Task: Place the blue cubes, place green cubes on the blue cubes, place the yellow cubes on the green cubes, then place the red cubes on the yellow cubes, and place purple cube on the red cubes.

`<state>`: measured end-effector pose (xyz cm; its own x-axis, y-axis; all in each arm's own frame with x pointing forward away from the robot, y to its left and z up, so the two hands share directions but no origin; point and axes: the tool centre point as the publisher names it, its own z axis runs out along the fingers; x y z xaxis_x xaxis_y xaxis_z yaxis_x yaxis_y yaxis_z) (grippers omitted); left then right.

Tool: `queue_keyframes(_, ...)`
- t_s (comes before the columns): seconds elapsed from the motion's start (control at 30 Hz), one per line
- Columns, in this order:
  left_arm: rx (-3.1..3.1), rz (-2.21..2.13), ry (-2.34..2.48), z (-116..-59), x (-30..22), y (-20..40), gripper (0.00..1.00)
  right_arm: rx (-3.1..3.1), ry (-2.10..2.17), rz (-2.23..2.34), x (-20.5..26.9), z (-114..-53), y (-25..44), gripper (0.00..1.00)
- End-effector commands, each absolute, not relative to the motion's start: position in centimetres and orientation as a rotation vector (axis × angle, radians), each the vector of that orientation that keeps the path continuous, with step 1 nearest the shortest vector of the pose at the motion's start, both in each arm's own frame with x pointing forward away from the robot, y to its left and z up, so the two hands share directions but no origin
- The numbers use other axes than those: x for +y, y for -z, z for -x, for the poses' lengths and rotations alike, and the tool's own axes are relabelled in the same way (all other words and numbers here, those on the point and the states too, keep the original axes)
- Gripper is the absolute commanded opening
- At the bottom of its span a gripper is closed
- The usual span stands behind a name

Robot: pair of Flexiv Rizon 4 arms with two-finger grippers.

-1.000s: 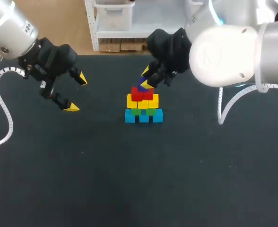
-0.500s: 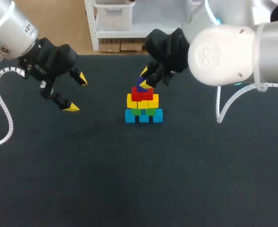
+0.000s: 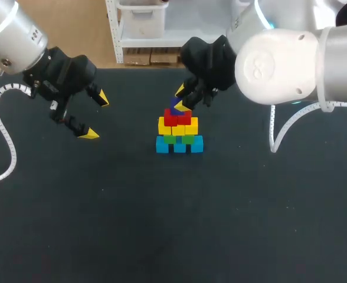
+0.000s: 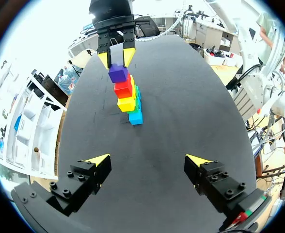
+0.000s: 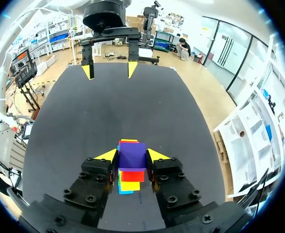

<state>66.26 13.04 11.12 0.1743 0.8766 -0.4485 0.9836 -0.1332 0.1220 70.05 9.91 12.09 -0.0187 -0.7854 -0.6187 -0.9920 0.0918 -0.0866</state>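
Note:
A pyramid of cubes stands mid-table: blue cubes at the base, then green, yellow and red cubes. The purple cube rests on the red ones, and my right gripper is shut on it from above. In the right wrist view both fingers press the purple cube, with a red cube just under it. My left gripper hangs open and holds nothing, well to the left of the stack. Its wrist view looks along the table at the purple cube and the right gripper.
The dark table stretches around the stack on all sides. A white cable loops from my left arm over the table's left part, and another cable hangs from my right arm to the right of the stack.
My right gripper with the purple cube has shifted very slightly over the stack. The left arm has not moved.

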Motion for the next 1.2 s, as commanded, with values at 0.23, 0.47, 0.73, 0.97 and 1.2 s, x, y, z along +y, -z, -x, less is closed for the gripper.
queue_keyframes(0.23,1.753,-2.073,0.38,-66.3,13.1,-11.1,1.0,1.851,-0.522,1.753,10.1,-70.3,-12.0,0.45)
queue_keyframes(0.47,1.753,-2.073,0.38,-66.3,13.1,-11.1,1.0,1.851,-0.525,1.754,10.1,-70.3,-12.1,0.54)
queue_keyframes(0.73,1.753,-2.073,0.38,-66.3,13.1,-11.1,1.0,1.839,-0.548,1.675,8.0,-70.5,-13.8,1.0)
queue_keyframes(0.97,1.753,-2.073,0.38,-66.3,13.1,-11.1,1.0,1.892,-0.601,1.565,5.1,-71.2,-14.8,1.0)
queue_keyframes(1.2,1.753,-2.073,0.38,-66.3,13.1,-11.1,1.0,1.892,-0.601,1.565,5.1,-71.2,-14.8,1.0)
